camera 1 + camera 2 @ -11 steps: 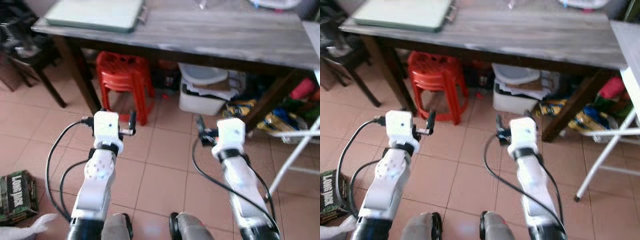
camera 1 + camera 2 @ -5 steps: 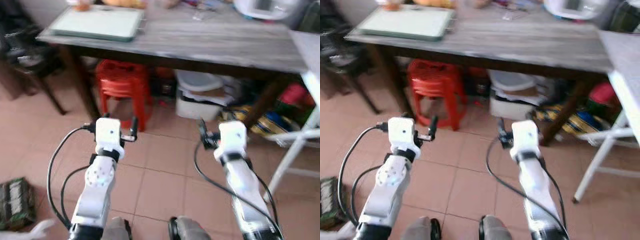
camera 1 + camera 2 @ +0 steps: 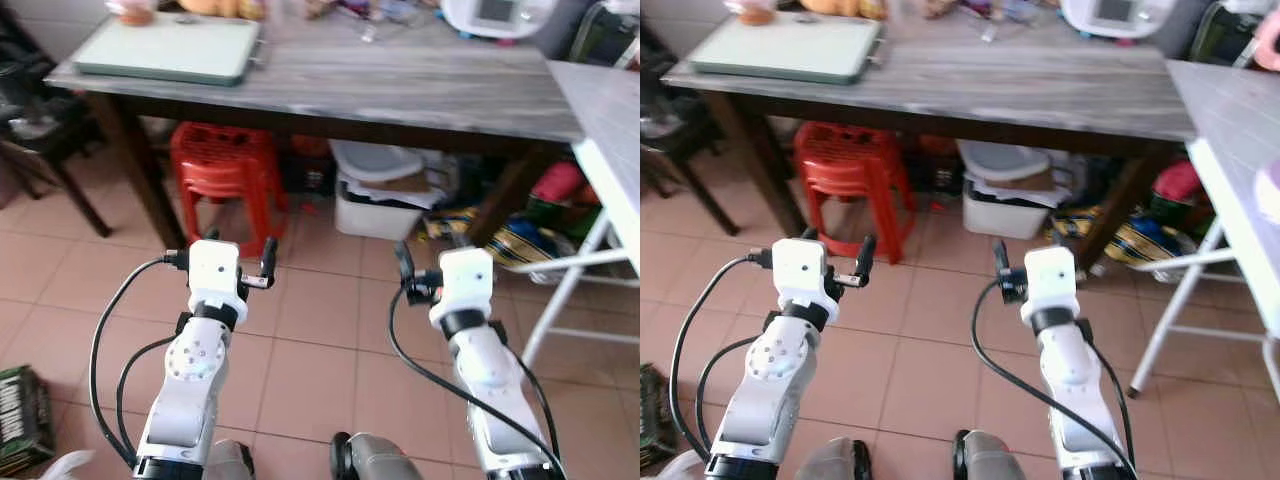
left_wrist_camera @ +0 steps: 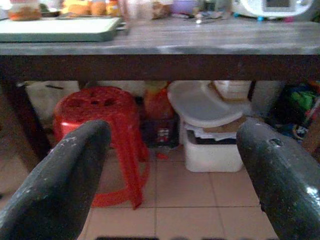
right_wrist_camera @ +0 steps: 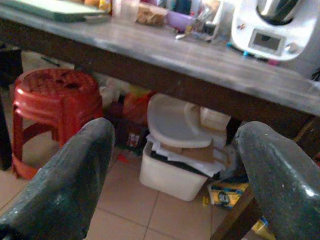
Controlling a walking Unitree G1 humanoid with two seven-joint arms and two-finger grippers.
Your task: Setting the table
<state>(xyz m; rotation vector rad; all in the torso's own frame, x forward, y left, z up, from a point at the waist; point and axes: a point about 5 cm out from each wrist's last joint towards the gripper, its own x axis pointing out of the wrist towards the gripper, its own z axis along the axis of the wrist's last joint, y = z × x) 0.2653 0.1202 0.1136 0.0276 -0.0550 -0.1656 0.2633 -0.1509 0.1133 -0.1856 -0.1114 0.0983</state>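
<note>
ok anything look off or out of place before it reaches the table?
Nothing spilled or damaged. Only oddity: the white bin under the wooden table is overstuffed, so its lid sits tilted on top of papers. Beside it, red stools are neatly stacked. Left gripper and right gripper are open, empty.

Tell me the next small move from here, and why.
Probably step forward toward the wooden table. Both the left claw and right claw hang open and empty over the tiled floor, short of the table edge, while the green tray and other tabletop items lie beyond them. The red stool under the table may limit how close the feet go.
</note>
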